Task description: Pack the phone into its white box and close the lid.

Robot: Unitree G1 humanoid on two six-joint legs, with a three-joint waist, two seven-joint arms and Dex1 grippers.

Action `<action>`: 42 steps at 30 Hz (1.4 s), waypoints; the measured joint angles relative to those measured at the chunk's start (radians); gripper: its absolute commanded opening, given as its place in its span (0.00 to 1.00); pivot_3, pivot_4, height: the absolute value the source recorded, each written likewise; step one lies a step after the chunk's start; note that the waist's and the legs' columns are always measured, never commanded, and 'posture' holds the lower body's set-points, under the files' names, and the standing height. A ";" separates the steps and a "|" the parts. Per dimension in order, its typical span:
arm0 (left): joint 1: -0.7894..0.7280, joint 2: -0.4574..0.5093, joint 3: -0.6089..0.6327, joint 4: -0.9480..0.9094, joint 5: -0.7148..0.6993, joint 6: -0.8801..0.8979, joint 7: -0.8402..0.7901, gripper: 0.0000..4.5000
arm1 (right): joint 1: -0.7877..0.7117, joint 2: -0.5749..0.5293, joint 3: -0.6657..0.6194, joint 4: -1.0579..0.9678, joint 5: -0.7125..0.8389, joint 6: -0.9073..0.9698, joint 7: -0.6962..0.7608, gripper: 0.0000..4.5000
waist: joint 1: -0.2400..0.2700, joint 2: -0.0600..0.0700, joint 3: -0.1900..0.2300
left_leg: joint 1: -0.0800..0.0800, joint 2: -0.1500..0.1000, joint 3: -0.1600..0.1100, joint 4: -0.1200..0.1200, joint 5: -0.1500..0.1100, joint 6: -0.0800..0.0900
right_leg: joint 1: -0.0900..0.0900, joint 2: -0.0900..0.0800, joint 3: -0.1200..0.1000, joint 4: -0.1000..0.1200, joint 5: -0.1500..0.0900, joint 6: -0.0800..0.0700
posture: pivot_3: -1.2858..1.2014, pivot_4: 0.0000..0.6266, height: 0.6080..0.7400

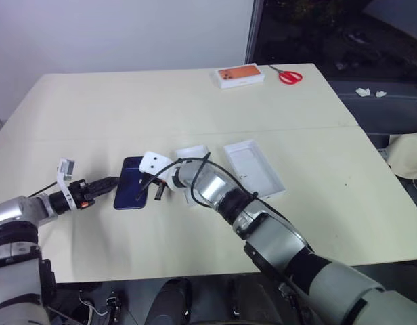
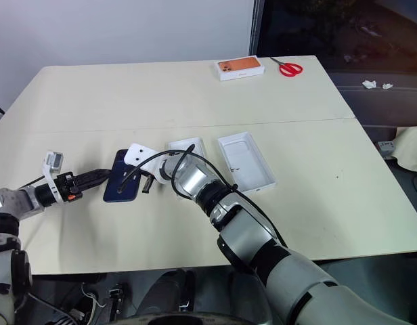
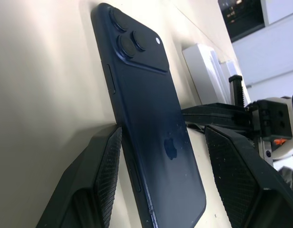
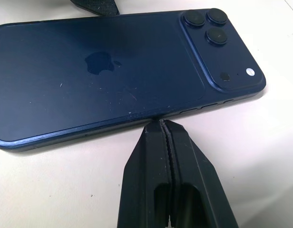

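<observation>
The dark blue phone [image 1: 130, 183] lies back up on the table, camera cluster at its far end. My left gripper [image 1: 112, 183] is open at the phone's left long edge. In the left wrist view one finger [image 3: 106, 175] rests against that edge and the other stands apart over the phone's other side. My right gripper [image 4: 163, 126] is shut on nothing, its tip touching the phone's right long edge. The white box [image 1: 193, 150] is partly hidden behind my right wrist. The lid [image 1: 254, 166] lies to its right, plain white inside facing up.
A white box with an orange top [image 1: 240, 75] and red scissors [image 1: 288, 74] lie at the table's far right. The table's near edge [image 1: 195, 274] runs just below my arms. Cables loop from my right wrist over the phone.
</observation>
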 measured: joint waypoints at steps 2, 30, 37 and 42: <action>0.003 -0.003 0.019 -0.010 -0.015 0.044 0.022 0.64 | 0.000 0.000 0.000 0.000 0.000 -0.001 -0.002 0.01 | 0.000 0.000 0.000 | 0.000 0.000 0.000 0.000 0.000 0.000 | 0.000 0.000 0.000 0.000 0.000 0.000 | 0.52 0.24 1.00; 0.109 -0.093 0.126 -0.328 -0.086 0.179 0.326 0.64 | 0.000 0.000 0.005 0.016 -0.016 -0.006 -0.012 0.01 | 0.006 0.004 -0.002 | 0.016 0.000 0.000 -0.010 0.001 -0.002 | 0.013 -0.001 0.001 -0.004 0.000 0.000 | 0.52 0.24 1.00; 0.108 -0.102 0.171 -0.304 -0.129 0.239 0.344 0.64 | 0.000 0.000 0.001 0.016 -0.019 -0.009 -0.010 0.01 | 0.003 0.003 -0.002 | 0.016 0.000 0.000 -0.012 0.001 -0.002 | 0.012 -0.001 0.001 -0.005 0.000 0.000 | 0.52 0.24 1.00; 0.111 -0.109 0.168 -0.344 -0.129 0.259 0.374 0.64 | 0.000 0.000 -0.001 0.017 -0.023 -0.009 -0.011 0.01 | 0.003 0.003 -0.002 | 0.016 0.000 0.000 -0.012 0.001 -0.002 | 0.012 -0.001 0.001 -0.005 0.000 0.000 | 0.52 0.24 1.00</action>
